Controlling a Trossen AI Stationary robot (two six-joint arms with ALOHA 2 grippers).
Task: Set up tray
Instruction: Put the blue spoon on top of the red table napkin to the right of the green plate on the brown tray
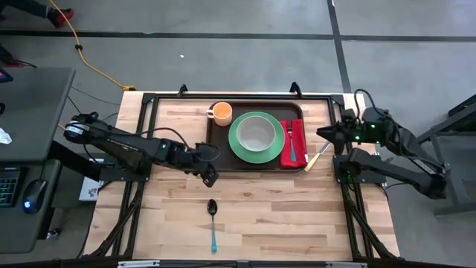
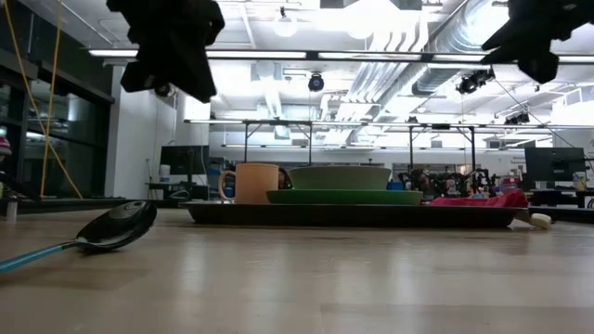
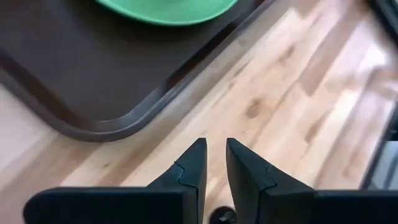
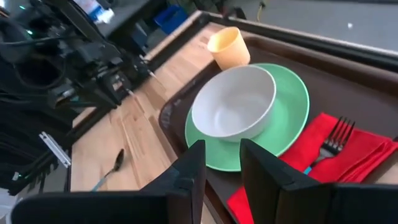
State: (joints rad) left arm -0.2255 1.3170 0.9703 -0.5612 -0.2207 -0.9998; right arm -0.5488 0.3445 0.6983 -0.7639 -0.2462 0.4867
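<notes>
The dark brown tray (image 1: 219, 143) lies at the table's far middle. On it stand an orange cup (image 1: 222, 113) and a green plate (image 1: 256, 151) bearing a white bowl (image 1: 256, 132). A red napkin (image 1: 294, 143) with a fork (image 4: 333, 142) on it also lies there. My left gripper (image 3: 214, 144) hovers open over bare wood, just off the tray's near left corner (image 3: 102, 127). My right gripper (image 4: 221, 146) hangs open and raised beyond the tray's right edge, pointing toward the plate. Nothing is between either pair of fingers.
A spoon (image 1: 213, 219) with a blue handle lies on the wood near the table's front edge, bowl end toward the tray. A knife (image 1: 316, 158) lies slanted just off the tray's near right corner. Bare wood stretches between the tray and the spoon.
</notes>
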